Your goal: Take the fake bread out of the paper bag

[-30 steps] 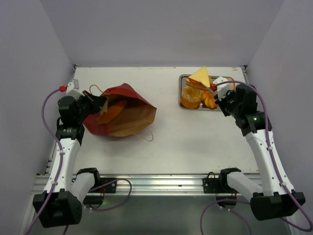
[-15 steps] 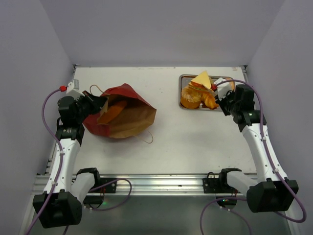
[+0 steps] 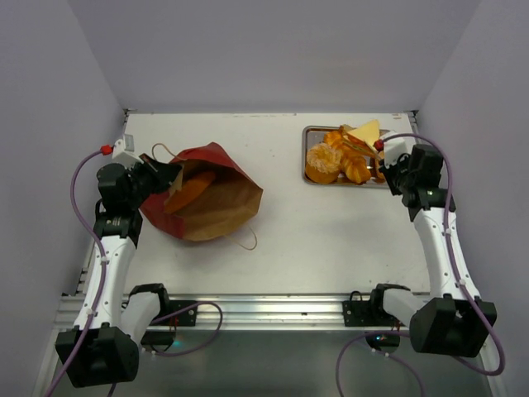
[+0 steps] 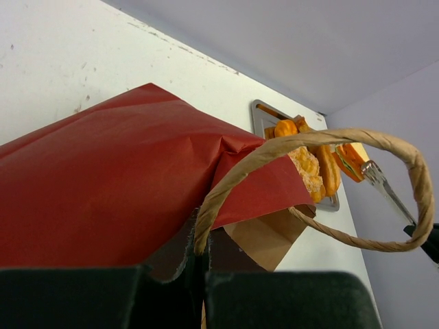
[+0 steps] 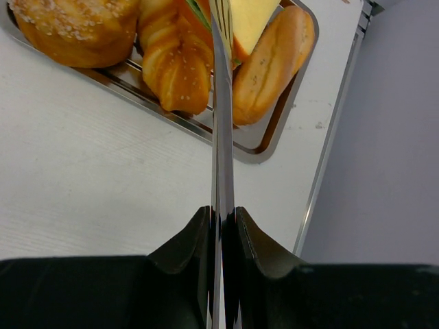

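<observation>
Our right gripper (image 5: pixel 221 218) is pinched tight on a thin metal tool (image 5: pixel 221 123). The tool's tip reaches a sandwich wedge (image 5: pixel 250 17) over the far end of the tray (image 5: pixel 269 152); we cannot tell whether the wedge is speared or only resting there. Buns (image 5: pixel 68 31) lie in the tray beside it.

Our left gripper (image 4: pixel 203 269) is clamped on the rim of the bag (image 4: pixel 103 185) at the root of its handle (image 4: pixel 329 140). The bag lies on its side at the left of the table, mouth held open, with an orange loaf (image 3: pixel 192 188) inside.

We judge that we are setting the wedge down. Next we must free it from the tool without scattering the buns, then carry the tool across to the bag's mouth for the loaf.
</observation>
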